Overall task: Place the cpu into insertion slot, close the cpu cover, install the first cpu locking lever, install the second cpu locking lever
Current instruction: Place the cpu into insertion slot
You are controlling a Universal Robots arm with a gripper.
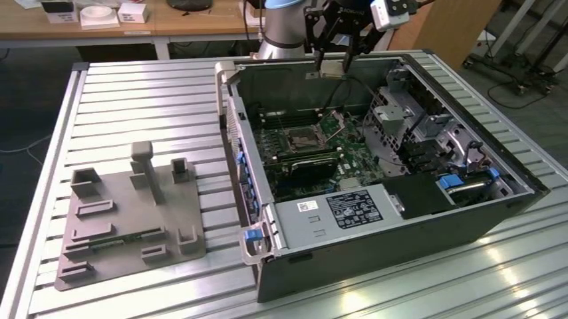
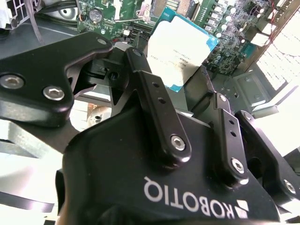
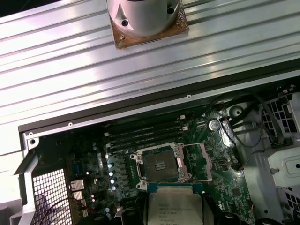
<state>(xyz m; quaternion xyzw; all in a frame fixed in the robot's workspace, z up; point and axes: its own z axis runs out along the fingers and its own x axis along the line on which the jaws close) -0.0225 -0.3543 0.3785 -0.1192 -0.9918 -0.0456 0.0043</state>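
While the cpu (image 1: 330, 70) was pinched by its edges between the black fingers (image 2: 157, 101) of the gripper (image 1: 330, 65), it was held in the air over the open computer case (image 1: 461, 219), well apart from the green circuit board (image 1: 355, 166) below. In the second wrist view its pale metal face was seen turned towards the camera, with a teal border showing around it. In the first wrist view the chip was seen from above, with the insertion slot (image 3: 161, 166) lying beyond it on the board.

The slot was seen uncovered, its dark centre exposed inside the silver rim, and nothing was seated in it. The cpu cover (image 1: 341, 123) was seen in the exterior view tilted up off the slot, standing at the slot's edge towards the exterior view's right. Long narrow memory slots (image 3: 140, 136) were seen between the socket and the case wall. A grey box with a black label (image 1: 342, 209) was fitted at the near end of the case. A grey fixture plate (image 1: 124, 226) was laid on the slatted metal table (image 1: 142, 100), at the exterior view's left, apart from the case.
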